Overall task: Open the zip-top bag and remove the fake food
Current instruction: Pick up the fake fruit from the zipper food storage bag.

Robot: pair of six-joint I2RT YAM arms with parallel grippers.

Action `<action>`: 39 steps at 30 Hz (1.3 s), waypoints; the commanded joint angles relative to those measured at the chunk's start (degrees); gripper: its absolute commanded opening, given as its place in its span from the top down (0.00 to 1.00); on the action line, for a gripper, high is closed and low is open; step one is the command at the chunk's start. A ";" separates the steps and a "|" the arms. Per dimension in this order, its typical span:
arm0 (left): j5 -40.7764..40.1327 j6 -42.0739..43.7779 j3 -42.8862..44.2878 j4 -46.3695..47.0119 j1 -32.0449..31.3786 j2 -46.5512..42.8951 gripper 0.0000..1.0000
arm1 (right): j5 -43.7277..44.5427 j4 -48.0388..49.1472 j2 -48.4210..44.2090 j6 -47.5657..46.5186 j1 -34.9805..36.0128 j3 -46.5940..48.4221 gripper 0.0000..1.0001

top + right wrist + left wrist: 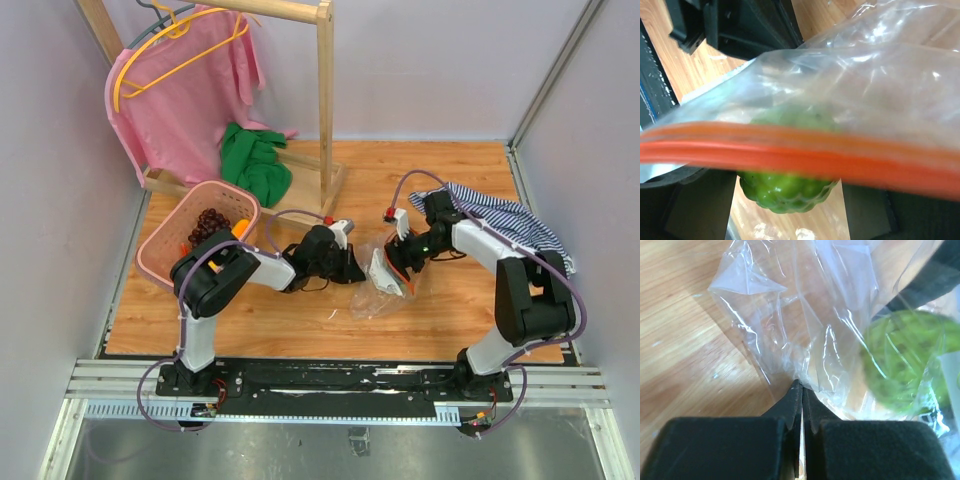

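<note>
Top external view gives me table [300,310] nearside of both grippers, a basket [200,240] outboard of my left arm, a striped cloth [500,215] behind my right. The bag [385,285] lies between them: my left gripper [801,390] is clamped shut on a fold of its film, my right gripper [400,265] is closed on the green fruit at the orange zip strip [800,155]. I'd keep hold of the green fruit [785,192] between my fingers, then draw it out of the bag, away from the left.

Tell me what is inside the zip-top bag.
One green knobbly fruit shows through the clear zip-top bag, near its orange zip strip. Crumpled plastic and glare hide the rest, so other food cannot be ruled out.
</note>
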 commanded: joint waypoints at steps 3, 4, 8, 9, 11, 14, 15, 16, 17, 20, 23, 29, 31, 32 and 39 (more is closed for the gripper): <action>-1.94 1.31 -5.04 -0.85 2.17 -3.69 1.00 | -5.12 -1.23 -4.80 -0.95 -4.02 -0.22 0.69; -1.88 1.50 -5.27 -0.97 2.27 -4.05 1.00 | -5.82 -1.24 -4.94 -0.89 -4.54 -0.28 0.70; -1.91 2.14 -5.37 -1.60 2.40 -5.21 1.00 | -9.27 -1.63 -4.95 -0.32 -7.14 -0.08 0.71; -2.04 2.29 -5.29 -2.01 2.40 -5.43 1.00 | -10.48 -1.83 -4.95 -0.25 -7.88 -0.02 0.72; -2.45 2.68 -5.09 -2.55 2.41 -5.60 1.00 | -12.90 -2.99 -4.83 -0.61 -9.44 0.48 0.73; -2.62 2.97 -5.04 -2.87 2.62 -5.63 1.00 | -15.09 -6.18 -4.02 -2.78 -11.43 1.74 0.73; -2.64 3.01 -5.06 -2.90 2.71 -5.69 1.00 | -15.27 -6.99 -3.72 -3.40 -12.00 2.05 0.73; -2.62 2.97 -5.11 -2.94 2.79 -5.75 1.00 | -15.21 -7.73 -3.46 -3.85 -12.53 2.32 0.73; -2.62 2.97 -5.10 -2.96 2.88 -5.87 1.00 | -15.15 -8.65 -3.28 -4.61 -12.99 2.65 0.73; -2.73 2.97 -5.32 -2.96 3.10 -6.54 0.99 | -14.92 -10.40 -3.17 -6.03 -14.64 3.39 0.73; -2.84 3.01 -5.64 -2.76 3.11 -7.54 0.99 | -14.21 -11.66 -3.67 -7.30 -16.17 3.68 0.74; -3.63 2.58 -6.63 -2.10 3.11 -10.53 0.96 | -11.39 -14.00 -5.04 -9.05 -18.37 4.63 0.74; -4.12 2.41 -7.08 -1.95 3.11 -11.85 0.93 | -11.00 -14.66 -5.56 -9.62 -19.18 4.78 0.74; -4.38 2.38 -7.35 -1.87 3.11 -12.48 0.92 | -11.07 -14.87 -5.91 -9.97 -19.66 4.77 0.74; -5.45 2.23 -9.05 -2.05 3.11 -16.80 0.78 | -11.58 -16.55 -7.98 -11.55 -22.98 4.51 0.74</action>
